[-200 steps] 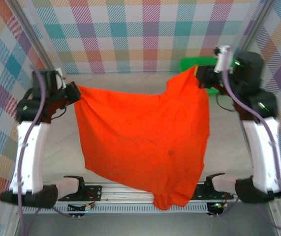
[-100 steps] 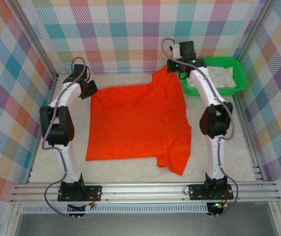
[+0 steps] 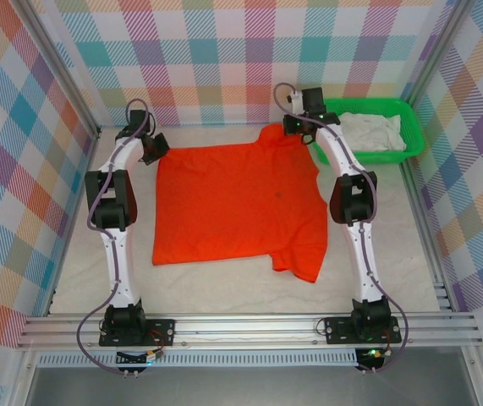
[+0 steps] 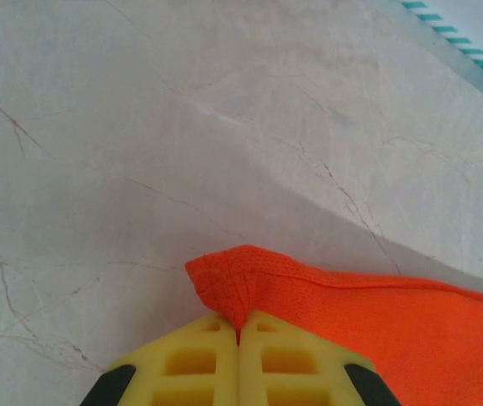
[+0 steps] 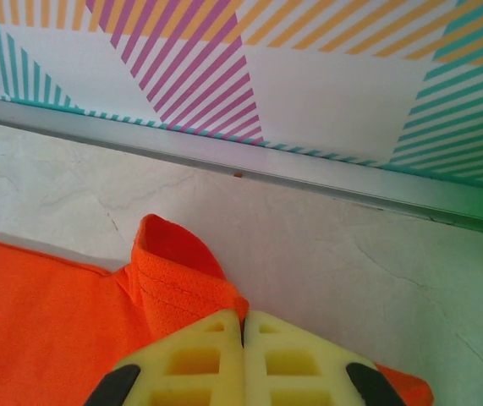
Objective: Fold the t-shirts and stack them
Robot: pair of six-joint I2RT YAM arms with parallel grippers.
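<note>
Two far corners of the orange t-shirt [image 3: 241, 203] are being pinched, one by the left gripper [image 4: 239, 328], one by the right gripper [image 5: 244, 320]. It is lying spread on the table [image 3: 393, 245], unfolded; the white t-shirt [image 3: 375, 131] is sitting in the green basket [image 3: 368, 158], so nearly everything is remaining

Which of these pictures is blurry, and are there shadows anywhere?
Top view: slightly soft, evenly lit, the orange t-shirt so saturated its creases barely show. Left wrist view: sharp cloth weave, a soft shadow crossing the table. Right wrist view: sharp, no glare.
</note>
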